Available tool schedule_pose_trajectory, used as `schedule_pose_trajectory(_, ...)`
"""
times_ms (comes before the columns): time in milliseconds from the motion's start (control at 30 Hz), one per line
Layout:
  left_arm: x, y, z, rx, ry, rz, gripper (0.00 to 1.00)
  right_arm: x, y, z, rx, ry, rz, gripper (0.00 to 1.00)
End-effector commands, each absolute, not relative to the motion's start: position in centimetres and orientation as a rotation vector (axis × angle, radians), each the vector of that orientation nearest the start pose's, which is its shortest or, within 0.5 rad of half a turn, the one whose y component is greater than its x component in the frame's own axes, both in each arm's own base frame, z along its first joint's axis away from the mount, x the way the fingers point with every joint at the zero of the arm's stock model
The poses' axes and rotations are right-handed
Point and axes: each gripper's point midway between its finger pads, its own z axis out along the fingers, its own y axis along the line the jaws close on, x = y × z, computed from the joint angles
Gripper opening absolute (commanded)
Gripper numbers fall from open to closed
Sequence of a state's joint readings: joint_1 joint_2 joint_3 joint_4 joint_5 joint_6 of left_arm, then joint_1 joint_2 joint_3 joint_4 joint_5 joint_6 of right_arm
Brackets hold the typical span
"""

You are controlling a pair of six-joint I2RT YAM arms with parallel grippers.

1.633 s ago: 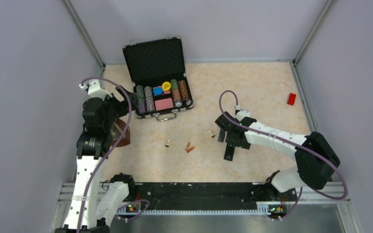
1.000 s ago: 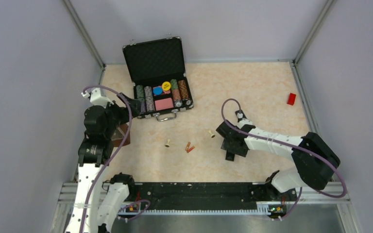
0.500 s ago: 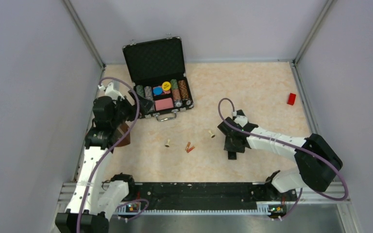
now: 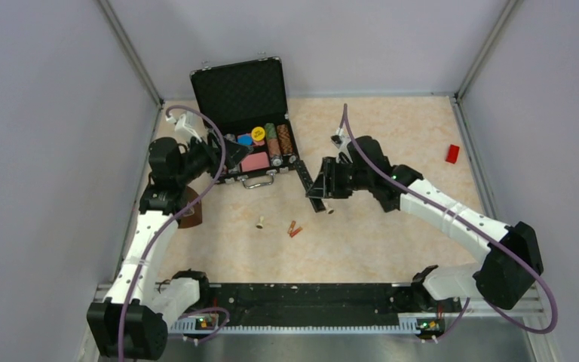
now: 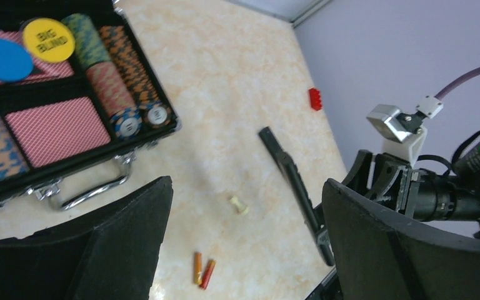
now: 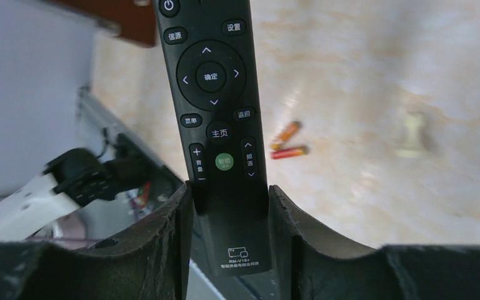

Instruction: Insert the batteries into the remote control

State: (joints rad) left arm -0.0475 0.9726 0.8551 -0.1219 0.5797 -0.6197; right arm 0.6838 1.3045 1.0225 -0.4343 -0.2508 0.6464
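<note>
The remote control (image 4: pixel 316 189) (image 6: pixel 215 94) is off the bench (image 4: pixel 392 136), button face toward my wrist camera. My right pincer (image 4: pixel 323 185) (image 6: pixel 228 215) is clamped across its lower end, below the buttons. The two batteries (image 4: pixel 295 228) (image 6: pixel 287 142) lie side by side on the bench, nearer my bases than the remote, between two cream pegs (image 4: pixel 259 222). My left pincer (image 4: pixel 234 154) (image 5: pixel 247 187) is spread wide and holds nothing, hanging over the near edge of the open chip case (image 4: pixel 245 121). A red block (image 4: pixel 452 153) sits far right.
</note>
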Motion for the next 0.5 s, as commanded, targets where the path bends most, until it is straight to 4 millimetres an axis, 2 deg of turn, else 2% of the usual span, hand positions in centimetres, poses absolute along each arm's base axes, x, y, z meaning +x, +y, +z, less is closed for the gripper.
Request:
schedule_pose_trajectory(0, 30.7, -15.1, 35.6, 0.045, 1.615, -1.138, 0.93, 22.2, 32.8, 26.0, -0.403, 2.200, 1.379, 0.22)
schedule_pose_trajectory(67, 30.1, -15.9, 36.4, 0.053, 1.580, -1.222, 0.94, 21.8, 33.8, 27.9, -0.411, 2.145, 1.498, 0.23)
schedule_pose_trajectory(200, 29.7, -17.4, 36.2, 0.057, 1.602, -1.311, 0.94, 21.0, 35.3, 31.7, -0.401, 2.009, 1.746, 0.23)
schedule_pose_trajectory(300, 29.1, -18.8, 36.7, 0.088, 1.588, -1.358, 0.94, 20.8, 35.8, 33.1, -0.391, 1.953, 1.842, 0.23)
schedule_pose_trajectory(467, 28.5, -21.6, 36.7, 0.160, 1.593, -1.413, 0.95, 20.7, 36.5, 33.9, -0.395, 1.915, 1.938, 0.23)
